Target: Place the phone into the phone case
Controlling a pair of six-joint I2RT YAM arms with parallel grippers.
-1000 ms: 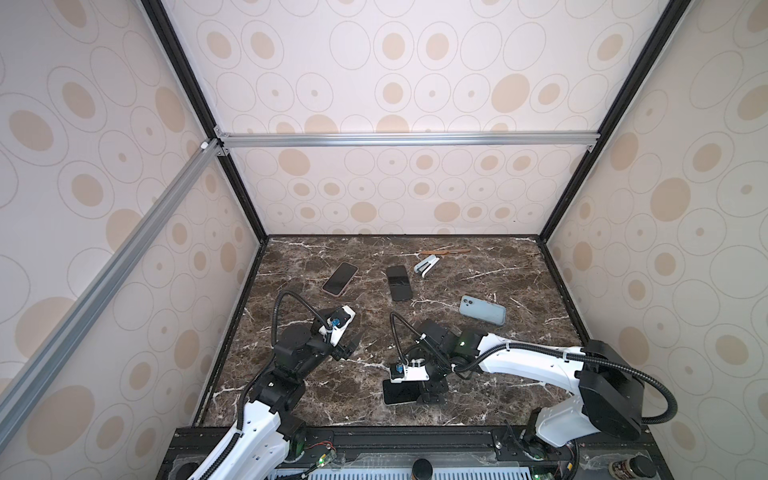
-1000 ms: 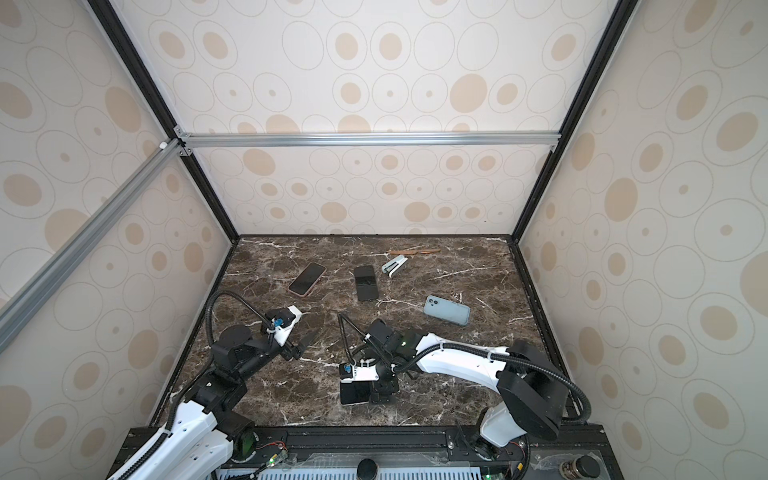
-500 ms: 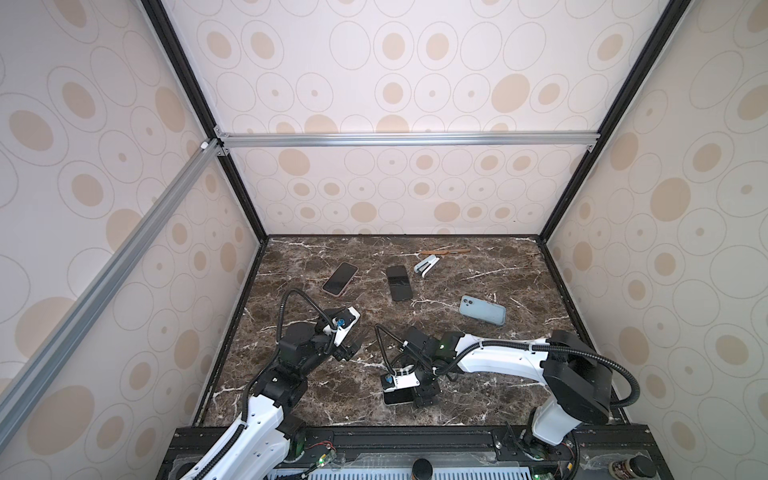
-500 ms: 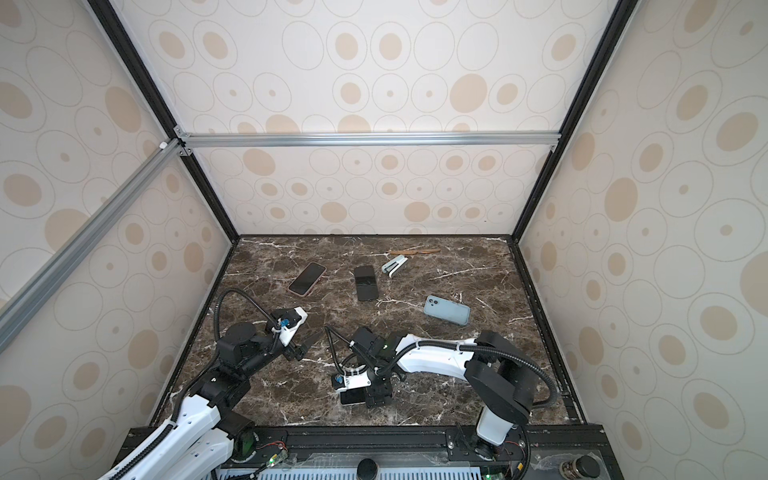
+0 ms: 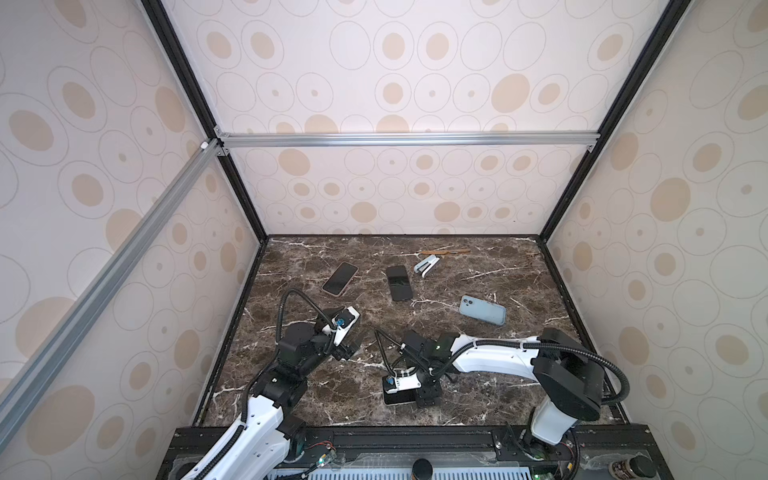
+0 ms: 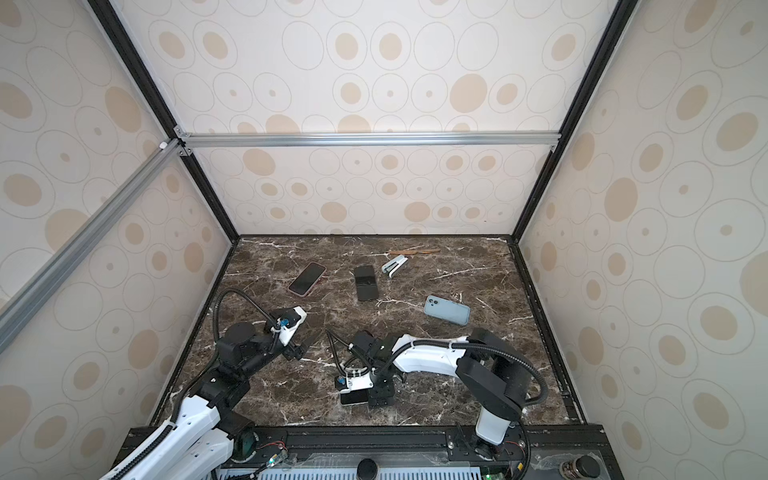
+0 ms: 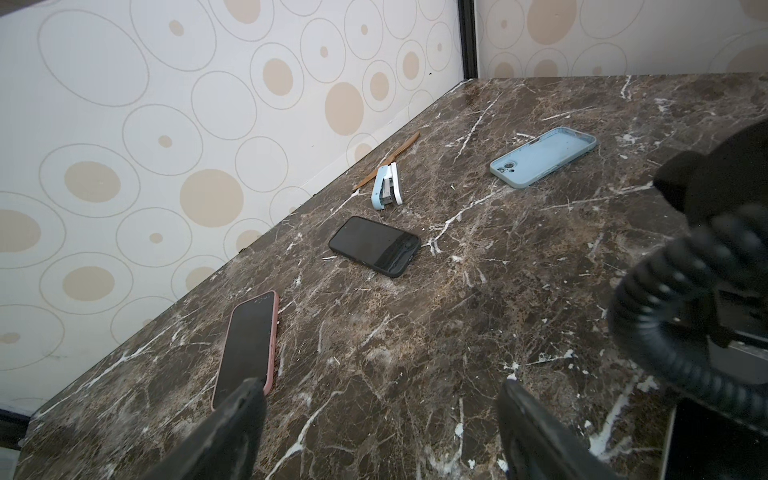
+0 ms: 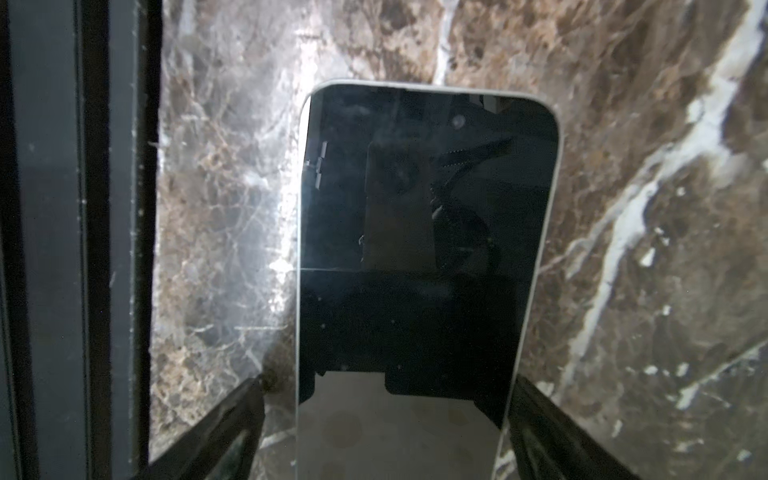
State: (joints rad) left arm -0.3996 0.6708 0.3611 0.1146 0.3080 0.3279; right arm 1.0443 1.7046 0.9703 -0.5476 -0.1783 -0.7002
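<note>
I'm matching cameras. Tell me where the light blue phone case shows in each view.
Top view: phone case right of middle, nearer than the stapler.
Top view: phone case in the same spot, right of the black phone.
Left wrist view: phone case lying flat, apart from the stapler.
Right wrist view: not in it.
Shared landmark: the stapler, except in the right wrist view.

No readable text, labels or numbers

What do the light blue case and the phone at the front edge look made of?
Light blue case: probably matte silicone or soft plastic, going by its dull, even surface, lack of glare and rounded rim. Phone: glossy glass front, showing clear mirror-like reflections. Its thin pale rim could be metal or plastic.
</note>
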